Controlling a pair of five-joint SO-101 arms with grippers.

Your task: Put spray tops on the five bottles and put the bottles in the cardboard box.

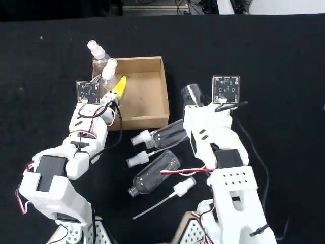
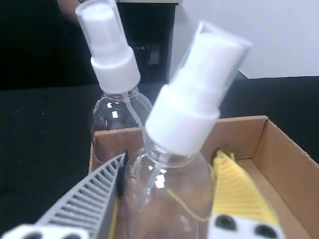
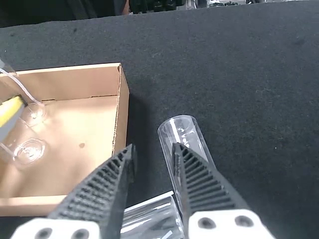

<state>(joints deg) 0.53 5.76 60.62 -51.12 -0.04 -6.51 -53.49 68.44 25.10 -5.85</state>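
My left gripper (image 2: pixel 170 159) grips a clear white-capped plastic bottle (image 2: pixel 167 199) inside the brown cardboard box (image 2: pixel 285 155) for release; right gripper (image 3: pixel 152 148) narrow, empty.

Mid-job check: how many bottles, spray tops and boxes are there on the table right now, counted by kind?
Bottles: 5
Spray tops: 5
Cardboard box: 1
Total: 11

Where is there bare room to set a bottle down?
The box floor right of its two bottles, and the table's right side. Crowded on the robot's side of the box: loose bottles and a spray top.
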